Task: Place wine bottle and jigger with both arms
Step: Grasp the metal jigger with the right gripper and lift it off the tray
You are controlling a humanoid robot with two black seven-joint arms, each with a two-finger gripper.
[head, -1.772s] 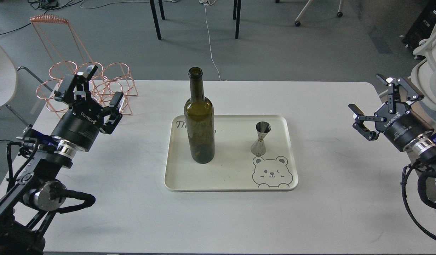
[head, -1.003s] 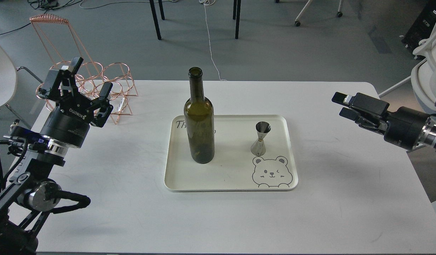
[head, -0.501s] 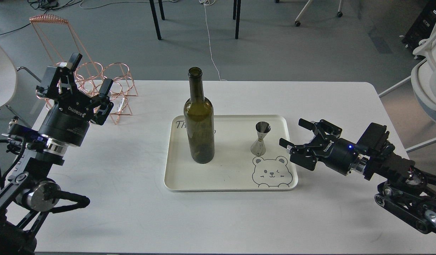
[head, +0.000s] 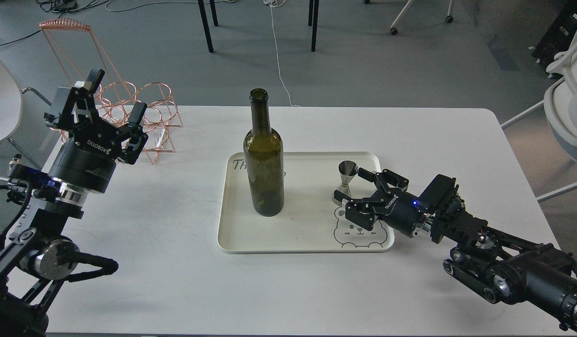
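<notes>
Right gripper [head: 353,185] spread wide just beside the jigger [head: 345,181] on the cream tray [head: 232,234], wine bottle [head: 263,159] upright at tray's left, left gripper [head: 111,97] open over the copper rack [head: 148,110]

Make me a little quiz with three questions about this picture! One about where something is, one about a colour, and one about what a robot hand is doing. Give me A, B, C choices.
1. Where does the jigger stand?
A. On the tray
B. Inside the wire rack
C. On the floor

2. What colour is the bottle?
A. Bright red
B. Dark green
C. Clear blue

3. What is the right gripper doing?
A. Lifting the bottle
B. Open, right by the jigger
C. Shut, far off the table

Answers:
1. A: the jigger is upright on the tray, above the bear drawing.
2. B: its glass looks dark olive-green.
3. B: its fingers are spread, one on each side of the jigger.
</notes>
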